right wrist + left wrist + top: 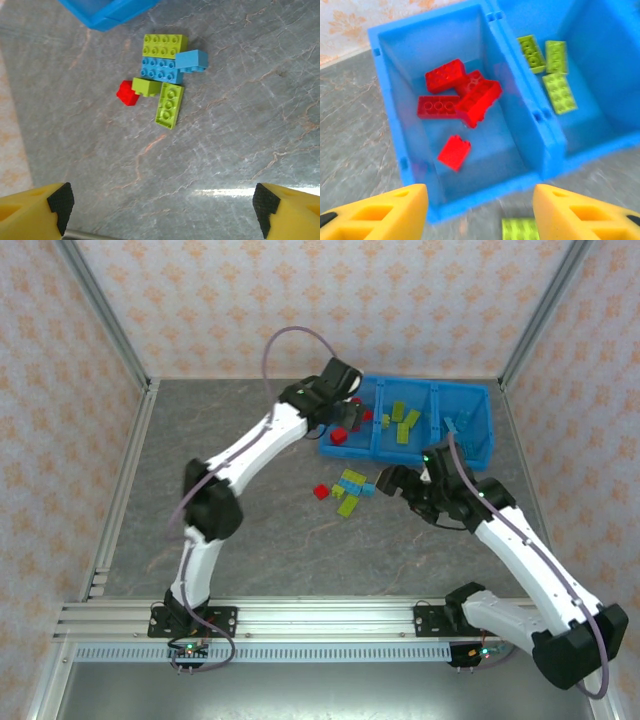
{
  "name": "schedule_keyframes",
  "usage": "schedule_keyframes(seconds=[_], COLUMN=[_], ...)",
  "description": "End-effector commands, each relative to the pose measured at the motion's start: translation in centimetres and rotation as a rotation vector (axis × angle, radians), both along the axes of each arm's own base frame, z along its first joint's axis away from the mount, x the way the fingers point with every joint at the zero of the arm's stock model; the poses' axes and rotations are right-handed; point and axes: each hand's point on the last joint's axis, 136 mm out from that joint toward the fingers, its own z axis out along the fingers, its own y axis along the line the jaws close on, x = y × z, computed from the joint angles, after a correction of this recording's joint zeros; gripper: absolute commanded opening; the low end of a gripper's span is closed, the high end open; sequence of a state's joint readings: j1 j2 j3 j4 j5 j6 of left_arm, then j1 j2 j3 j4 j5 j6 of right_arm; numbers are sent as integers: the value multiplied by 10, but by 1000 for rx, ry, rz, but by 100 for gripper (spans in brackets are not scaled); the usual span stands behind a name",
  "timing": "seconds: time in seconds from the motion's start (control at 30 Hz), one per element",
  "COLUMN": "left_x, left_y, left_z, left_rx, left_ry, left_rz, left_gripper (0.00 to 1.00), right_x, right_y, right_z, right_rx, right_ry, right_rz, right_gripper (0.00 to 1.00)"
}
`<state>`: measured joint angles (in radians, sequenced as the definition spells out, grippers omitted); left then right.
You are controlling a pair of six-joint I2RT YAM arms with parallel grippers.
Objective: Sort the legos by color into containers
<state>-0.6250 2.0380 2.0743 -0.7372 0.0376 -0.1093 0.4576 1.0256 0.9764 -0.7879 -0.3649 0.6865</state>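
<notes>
Noted left fingers parted, empty, above left compartment of blue bin; red legos inside, axes mixed. Noted right fingers wide apart, empty, over loose legos mid-desk; yellow-green brick crosswise to light-blue brick.

Bright, even light; soft shadows. Left wrist view blurred, blue bin edges smeared. White glare streak on tabletop, right wrist view.
</notes>
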Motion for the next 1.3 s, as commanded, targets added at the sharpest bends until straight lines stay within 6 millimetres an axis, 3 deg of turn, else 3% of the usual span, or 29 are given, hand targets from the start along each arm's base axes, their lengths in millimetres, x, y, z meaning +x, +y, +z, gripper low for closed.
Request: schedule_keyframes(seconds=[0.0, 0.07, 0.2, 0.3, 0.4, 0.53, 0.63, 0.8, 1.03, 1.27], left_x=[-57, -96, -157, -188, -206, -213, -213, -213, -213, -214], left_y=[6, 22, 58, 91, 119, 136, 129, 117, 116, 118], left_z=[87, 101, 104, 97, 81, 52, 38, 22, 13, 7], left_rx=[-187, -194, -163, -93, 32, 153, 153, 152, 156, 165], left_ry=[-141, -184, -235, -275, -314, -344, -347, -284, -266, -254], left_rz=[-88, -145, -219, -240, -259, -285, -328, -384, -393, -392], left_gripper=[58, 59, 64, 74, 89, 100, 100, 100, 100, 100], right_x=[22, 34, 63, 86, 102, 111, 112, 108, 93, 79], right_y=[-2, 5, 22, 24, 27, 34, 33, 26, 12, -2], right_z=[-15, -29, -58, -78, -96, -124, -141, -155, -154, -133], right_rx=[-94, -122, -154, -208, -243, -268, -287, -311, -338, -326], right_ry=[-28, -17, -17, -23, -16, 51, 93, 123, 123, 79], right_rz=[-64, -61, -60, -88, -104, -109, -128, -168, -185, -213], right_gripper=[94, 94, 94, 90, 84, 80, 77, 63, 42, 37])
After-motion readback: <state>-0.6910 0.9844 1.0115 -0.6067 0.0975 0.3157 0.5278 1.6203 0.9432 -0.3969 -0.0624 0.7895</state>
